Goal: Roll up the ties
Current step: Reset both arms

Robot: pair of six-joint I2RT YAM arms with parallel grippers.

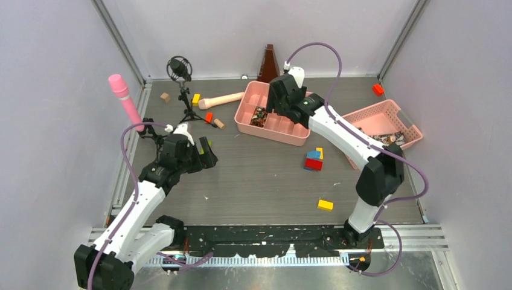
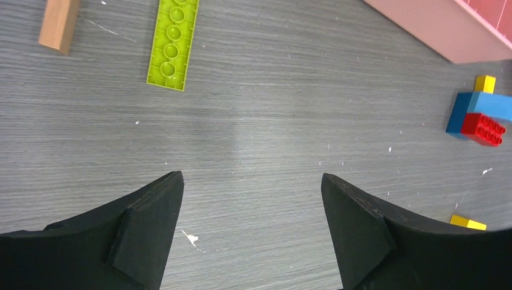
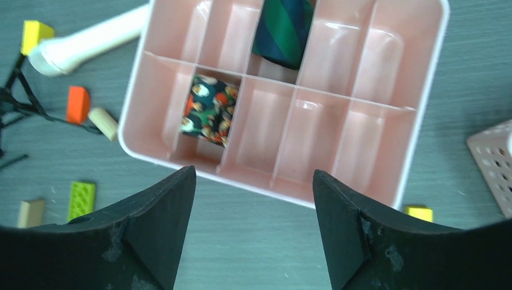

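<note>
A rolled floral tie [image 3: 208,112] sits in a left compartment of the pink divided tray [image 3: 422,115]. It also shows in the top view [image 1: 259,116]. A green and navy striped tie [image 3: 284,30] lies in a far compartment. My right gripper [image 3: 253,175] is open and empty. It hovers above the tray's near rim, over the tray [image 1: 290,134] in the top view [image 1: 282,109]. My left gripper [image 2: 252,177] is open and empty over bare table. It is at the left of the table in the top view [image 1: 208,154], well apart from the tray.
A pink mesh basket [image 1: 386,112] at the right holds some patterned fabric. Toy blocks [image 1: 313,159] and a yellow brick [image 1: 325,205] lie mid-table. A green plate [image 2: 173,42], a wooden block [image 2: 58,24], a rolling pin [image 1: 220,99], a small tripod [image 1: 181,75] and a pink cylinder [image 1: 125,99] are at the left.
</note>
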